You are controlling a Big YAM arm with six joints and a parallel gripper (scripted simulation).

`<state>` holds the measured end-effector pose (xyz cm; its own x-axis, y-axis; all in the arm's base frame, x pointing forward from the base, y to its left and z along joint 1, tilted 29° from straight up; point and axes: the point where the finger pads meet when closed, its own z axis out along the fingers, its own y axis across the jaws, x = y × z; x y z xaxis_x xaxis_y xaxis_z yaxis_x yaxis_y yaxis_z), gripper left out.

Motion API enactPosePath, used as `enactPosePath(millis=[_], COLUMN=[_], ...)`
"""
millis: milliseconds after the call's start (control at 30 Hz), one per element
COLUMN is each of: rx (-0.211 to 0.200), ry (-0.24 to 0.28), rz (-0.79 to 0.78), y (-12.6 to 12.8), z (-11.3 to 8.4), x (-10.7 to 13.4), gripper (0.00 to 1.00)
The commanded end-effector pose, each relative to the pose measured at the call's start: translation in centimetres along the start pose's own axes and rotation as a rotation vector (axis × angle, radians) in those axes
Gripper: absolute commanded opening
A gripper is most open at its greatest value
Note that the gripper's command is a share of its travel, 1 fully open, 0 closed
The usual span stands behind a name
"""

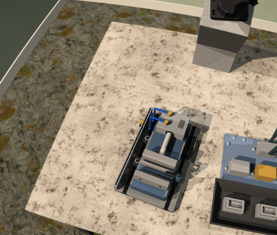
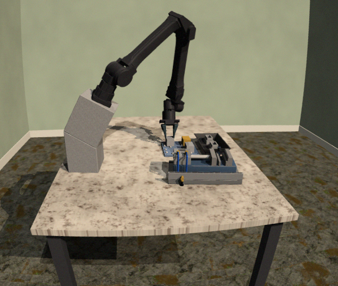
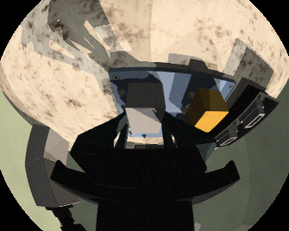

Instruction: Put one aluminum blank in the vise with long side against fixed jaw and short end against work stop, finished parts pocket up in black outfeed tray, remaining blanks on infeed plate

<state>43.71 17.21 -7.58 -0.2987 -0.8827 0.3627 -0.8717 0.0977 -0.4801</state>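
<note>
My gripper (image 1: 270,147) (image 2: 170,137) (image 3: 145,115) is shut on a gray blank (image 1: 263,149) (image 2: 170,141) (image 3: 142,121) at a corner of the blue infeed plate (image 1: 239,151). I cannot tell whether it touches the plate. A second gray blank (image 1: 238,167) (image 2: 189,146) and the yellow brass blank (image 1: 265,172) (image 2: 186,140) (image 3: 212,118) sit on the plate. No blank shows in the vise between the fixed jaw (image 1: 151,180) and the moving jaw (image 1: 160,159); the work stop (image 1: 171,174) is there. Two finished parts (image 1: 234,210) (image 1: 266,215) lie pocket up in the black outfeed tray (image 1: 214,203).
The tray stands right against the infeed plate's edge. Short pins (image 1: 244,139) rise from the plate, some close to the blanks. The vise's cylinder block (image 1: 172,126) has blue hoses, and a long side rail (image 1: 133,149) runs along the vise.
</note>
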Motion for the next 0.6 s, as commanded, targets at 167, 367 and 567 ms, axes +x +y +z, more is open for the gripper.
enactPosePath(millis=[167, 367, 567], rx=[0.026, 0.027, 0.027], ry=[-0.028, -0.029, -0.029], rz=[0.012, 0.011, 0.011], y=[-1.61, -1.62, -1.63], z=[-1.2, -1.26, -1.29], x=[-0.54, -0.56, -0.58], gripper=[0.0, 0.0, 0.0])
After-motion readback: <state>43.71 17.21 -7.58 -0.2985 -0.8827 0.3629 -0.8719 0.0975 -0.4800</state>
